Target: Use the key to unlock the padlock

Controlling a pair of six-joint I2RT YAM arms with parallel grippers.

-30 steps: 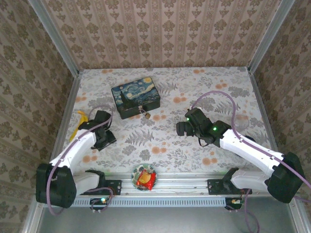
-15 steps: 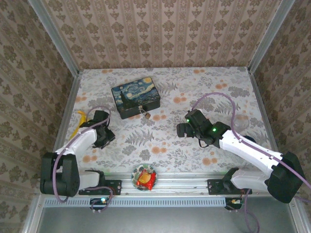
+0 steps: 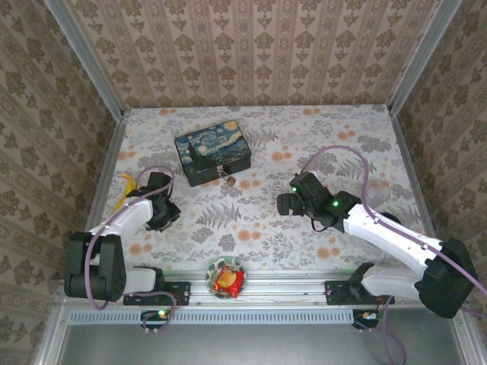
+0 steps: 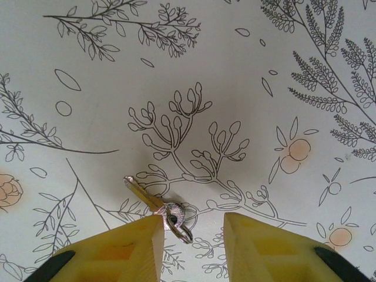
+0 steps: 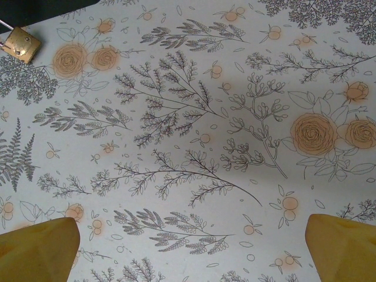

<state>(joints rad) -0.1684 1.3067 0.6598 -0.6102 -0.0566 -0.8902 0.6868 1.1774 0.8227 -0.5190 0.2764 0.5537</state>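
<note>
snack dish (image 3: 227, 278): closest to the arm bases, well in front of the tin box (image 3: 209, 152)
left gripper (image 4: 192, 218): in front of the tin box and a bit to its left, pointing down at the table (image 3: 335, 129). The yellow fingers are partly spread with nothing pinched between them
key (image 4: 154, 204): lying flat under that gripper. Its head and little ring are right at the tip of one finger, but I can't tell if they're actually touching
right gripper (image 5: 191, 220): in front of the tin box and well off to its right, spread wide and holding nothing
padlock (image 3: 228, 180): tiny brass thing sitting right at the tin box's front edge, by the latch. It's well apart from the key
tin box: swirly night-sky lid, sits slightly skewed
</note>
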